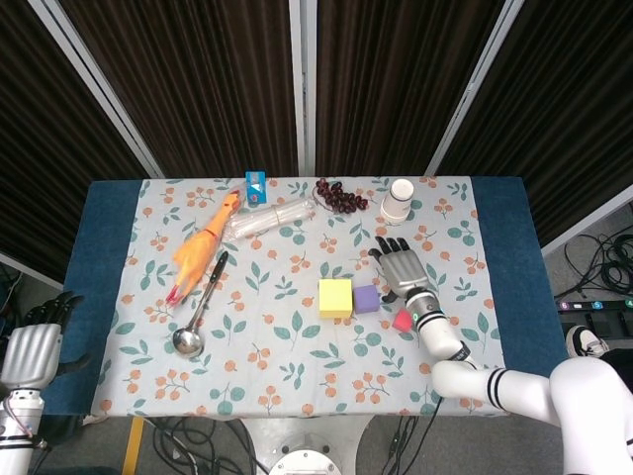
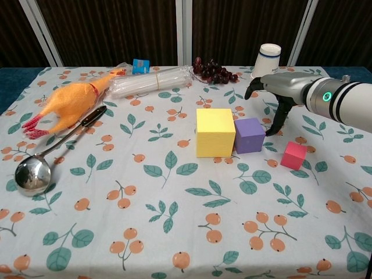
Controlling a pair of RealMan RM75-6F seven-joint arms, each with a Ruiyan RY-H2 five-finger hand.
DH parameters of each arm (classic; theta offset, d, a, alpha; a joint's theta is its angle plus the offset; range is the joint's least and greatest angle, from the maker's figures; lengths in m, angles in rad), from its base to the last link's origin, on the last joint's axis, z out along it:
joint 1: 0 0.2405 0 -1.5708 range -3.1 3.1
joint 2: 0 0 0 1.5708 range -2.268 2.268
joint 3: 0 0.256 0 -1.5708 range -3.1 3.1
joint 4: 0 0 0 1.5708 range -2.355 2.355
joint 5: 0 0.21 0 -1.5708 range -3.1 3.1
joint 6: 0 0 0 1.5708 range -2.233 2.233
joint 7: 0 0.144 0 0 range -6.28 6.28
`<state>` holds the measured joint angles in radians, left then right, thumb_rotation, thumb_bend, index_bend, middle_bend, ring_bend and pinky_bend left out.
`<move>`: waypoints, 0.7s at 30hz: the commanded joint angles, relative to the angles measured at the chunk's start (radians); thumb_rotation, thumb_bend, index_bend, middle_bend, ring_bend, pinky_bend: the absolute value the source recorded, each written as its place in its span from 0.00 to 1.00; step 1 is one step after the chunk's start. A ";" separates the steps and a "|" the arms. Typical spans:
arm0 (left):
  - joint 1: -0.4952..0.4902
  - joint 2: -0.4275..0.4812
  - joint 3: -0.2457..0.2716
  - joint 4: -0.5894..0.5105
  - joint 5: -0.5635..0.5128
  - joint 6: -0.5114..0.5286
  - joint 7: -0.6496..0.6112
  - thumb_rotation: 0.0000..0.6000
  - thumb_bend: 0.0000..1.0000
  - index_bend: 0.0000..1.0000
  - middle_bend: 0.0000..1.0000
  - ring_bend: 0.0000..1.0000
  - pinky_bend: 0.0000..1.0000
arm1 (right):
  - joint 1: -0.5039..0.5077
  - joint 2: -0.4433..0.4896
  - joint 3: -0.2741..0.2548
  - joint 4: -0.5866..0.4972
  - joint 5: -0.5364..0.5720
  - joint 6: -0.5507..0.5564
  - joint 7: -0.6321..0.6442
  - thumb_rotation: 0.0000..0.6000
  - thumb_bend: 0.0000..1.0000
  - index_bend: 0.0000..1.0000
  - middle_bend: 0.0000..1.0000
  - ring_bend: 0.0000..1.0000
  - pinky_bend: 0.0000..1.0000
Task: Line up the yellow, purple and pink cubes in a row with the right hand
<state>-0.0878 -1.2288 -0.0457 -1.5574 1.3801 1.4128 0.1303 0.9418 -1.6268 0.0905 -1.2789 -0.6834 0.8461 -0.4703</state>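
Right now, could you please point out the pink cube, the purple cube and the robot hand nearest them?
pink cube point(image 2: 293, 155), chest view, on its front face.
purple cube point(image 2: 250, 135), chest view, on its front face.
right robot hand point(image 1: 401, 269), head view, on the back of the hand.

Yellow cube touches purple cube; pink cube sits apart.

Table – blue top under a leaf-and-berry cloth. On the cloth: yellow cube touching purple cube, pink cube apart to their right. Back row – rubber chicken, ladle, bagged straws, blue box, grapes, paper cups.
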 commanded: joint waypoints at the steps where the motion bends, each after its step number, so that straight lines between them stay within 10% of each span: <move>1: 0.000 0.000 0.000 0.001 0.000 0.000 0.000 1.00 0.09 0.22 0.23 0.18 0.21 | -0.004 -0.008 0.006 0.008 -0.007 -0.007 0.005 1.00 0.00 0.18 0.00 0.00 0.00; 21: 0.005 -0.003 0.003 0.010 0.005 0.006 -0.014 1.00 0.09 0.22 0.23 0.18 0.21 | -0.026 -0.040 0.042 -0.003 -0.035 -0.006 -0.004 1.00 0.00 0.18 0.00 0.00 0.00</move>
<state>-0.0833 -1.2316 -0.0429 -1.5474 1.3855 1.4186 0.1165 0.9156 -1.6659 0.1316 -1.2820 -0.7185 0.8402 -0.4741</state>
